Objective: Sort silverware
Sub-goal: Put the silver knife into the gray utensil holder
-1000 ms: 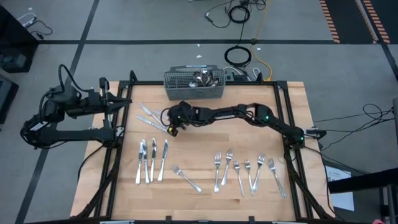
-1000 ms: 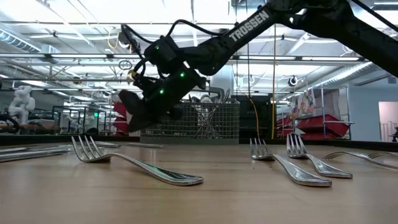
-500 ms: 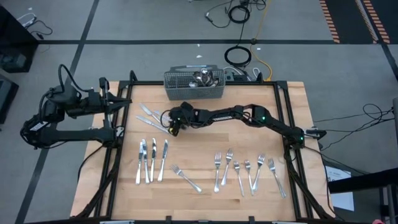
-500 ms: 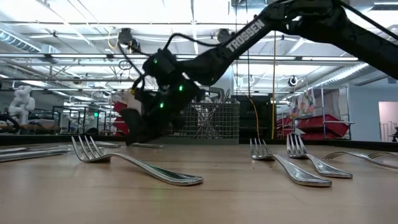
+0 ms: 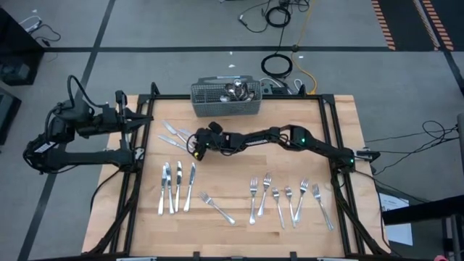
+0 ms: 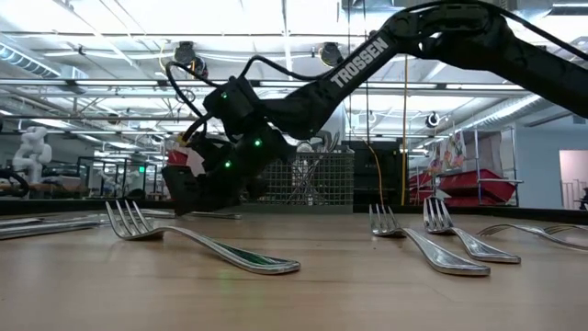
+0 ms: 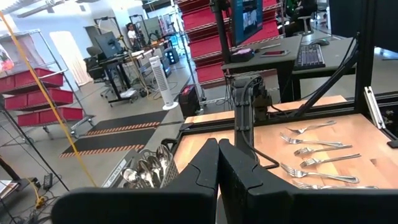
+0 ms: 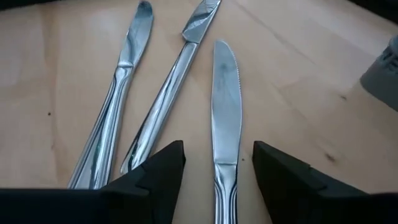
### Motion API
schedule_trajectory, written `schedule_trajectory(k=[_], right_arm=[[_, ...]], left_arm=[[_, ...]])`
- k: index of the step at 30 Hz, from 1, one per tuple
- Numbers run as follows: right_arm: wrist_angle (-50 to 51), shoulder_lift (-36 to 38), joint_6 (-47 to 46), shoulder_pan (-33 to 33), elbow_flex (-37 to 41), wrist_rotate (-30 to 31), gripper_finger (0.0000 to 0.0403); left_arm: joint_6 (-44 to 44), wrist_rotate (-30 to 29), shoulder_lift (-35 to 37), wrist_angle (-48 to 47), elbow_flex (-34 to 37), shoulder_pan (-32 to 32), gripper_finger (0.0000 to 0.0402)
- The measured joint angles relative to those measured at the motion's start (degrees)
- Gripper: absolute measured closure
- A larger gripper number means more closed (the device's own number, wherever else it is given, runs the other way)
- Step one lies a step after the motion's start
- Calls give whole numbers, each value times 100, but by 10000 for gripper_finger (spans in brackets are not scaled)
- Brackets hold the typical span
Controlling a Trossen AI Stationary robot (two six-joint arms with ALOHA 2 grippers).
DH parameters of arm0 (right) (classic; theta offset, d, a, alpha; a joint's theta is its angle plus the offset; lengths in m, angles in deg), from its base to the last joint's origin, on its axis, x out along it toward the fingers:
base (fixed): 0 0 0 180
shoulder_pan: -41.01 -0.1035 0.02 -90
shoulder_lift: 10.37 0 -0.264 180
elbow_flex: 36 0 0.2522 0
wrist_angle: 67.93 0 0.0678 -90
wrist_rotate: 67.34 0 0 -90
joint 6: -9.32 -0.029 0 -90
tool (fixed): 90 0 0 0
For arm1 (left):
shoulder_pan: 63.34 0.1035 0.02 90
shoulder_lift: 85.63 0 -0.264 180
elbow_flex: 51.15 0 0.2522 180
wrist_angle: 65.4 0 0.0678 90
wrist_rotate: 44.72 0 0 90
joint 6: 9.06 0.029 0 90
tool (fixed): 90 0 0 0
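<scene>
The right gripper (image 8: 214, 168) hangs low over the tabletop (image 5: 239, 167) with fingers spread and nothing held; one table knife (image 8: 224, 118) lies straight between them, two more just beside it. The sorting looks well along: four knives (image 5: 176, 187) sit in a row, forks (image 5: 286, 199) are grouped apart, but the basket (image 5: 226, 100) is not yet emptied. The left gripper (image 7: 217, 168) waits clenched off the tabletop's edge.

Overhead, table-level, two wrist views.
</scene>
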Motion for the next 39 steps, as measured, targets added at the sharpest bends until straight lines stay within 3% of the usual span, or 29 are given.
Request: schedule_trajectory(k=[5,13,31,39], right_arm=[[58,-6,-244,52,0,-145,229],[290,5,-607,86,-9,-189,383],[-51,247,-419,64,47,-166,397],[119,472,359,-4,66,-303,402]], left_arm=[[0,0,0,-7,0,-1,391],[-2,-2,0,-47,0,0,391],[0,-4,-1,-308,0,-1,391],[0,-7,0,-354,0,-1,391]])
